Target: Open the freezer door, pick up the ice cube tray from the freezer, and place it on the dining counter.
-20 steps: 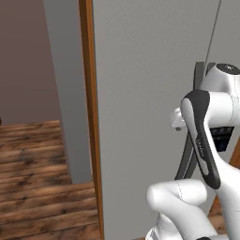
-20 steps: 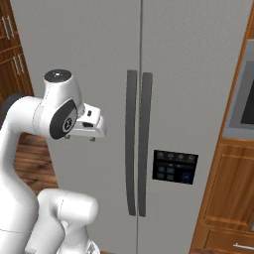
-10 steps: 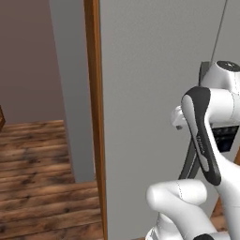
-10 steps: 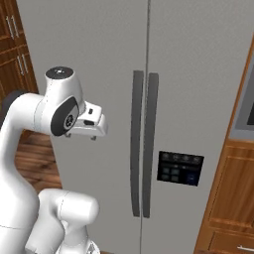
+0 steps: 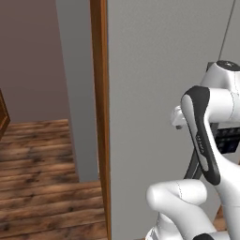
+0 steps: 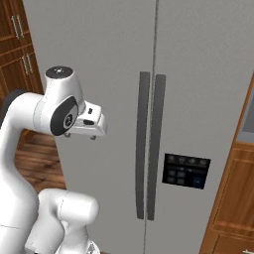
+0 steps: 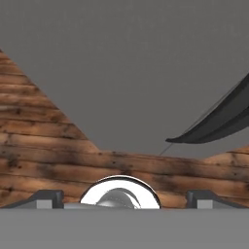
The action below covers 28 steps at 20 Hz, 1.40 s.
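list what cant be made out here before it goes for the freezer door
- Ice cube tray and freezer inside: hidden behind the shut freezer door in both base views.
- Door handle: its lower end is clear of its twin in the right base view; the arm covers it in the left base view.
- Tool: wide open in the hand view, only the fingertips showing above the grey hand body.

Freezer door (image 6: 99, 64) shut; end effector (image 6: 79, 136) open, left of handle (image 6: 143, 144).
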### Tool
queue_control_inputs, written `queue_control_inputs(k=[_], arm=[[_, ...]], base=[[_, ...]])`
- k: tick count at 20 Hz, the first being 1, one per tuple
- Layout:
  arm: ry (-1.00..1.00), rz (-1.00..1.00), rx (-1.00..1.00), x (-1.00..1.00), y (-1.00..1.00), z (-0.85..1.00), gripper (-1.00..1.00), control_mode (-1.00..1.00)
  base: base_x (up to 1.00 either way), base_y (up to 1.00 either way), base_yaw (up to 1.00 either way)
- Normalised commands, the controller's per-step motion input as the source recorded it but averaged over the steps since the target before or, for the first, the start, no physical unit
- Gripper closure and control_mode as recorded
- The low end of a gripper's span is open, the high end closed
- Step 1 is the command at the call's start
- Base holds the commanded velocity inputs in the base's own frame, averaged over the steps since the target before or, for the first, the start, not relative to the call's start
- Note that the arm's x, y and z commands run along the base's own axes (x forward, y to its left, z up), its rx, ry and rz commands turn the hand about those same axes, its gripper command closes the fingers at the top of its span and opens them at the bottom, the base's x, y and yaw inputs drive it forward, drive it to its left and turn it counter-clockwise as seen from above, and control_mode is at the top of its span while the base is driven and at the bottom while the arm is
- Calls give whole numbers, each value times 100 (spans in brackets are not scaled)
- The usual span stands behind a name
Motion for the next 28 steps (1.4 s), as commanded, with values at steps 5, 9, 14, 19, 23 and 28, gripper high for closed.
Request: queue_control_inputs(k=[5, 9, 14, 19, 23, 28], arm=[[0, 0, 0, 0, 0, 0, -100, 100], [0, 0, 0, 0, 0, 0, -100, 100], [-10, 0, 1, -37, -54, 0, -100, -100], [-29, 2, 1, -76, -100, 0, -100, -100], [-35, 8, 2, -34, -100, 0, -100, -100], [-40, 15, 7, 16, -89, -7, -100, -100]], base=[[22, 0, 0], [23, 0, 0], [0, 0, 0], [0, 0, 0], [0, 0, 0], [0, 0, 0]])
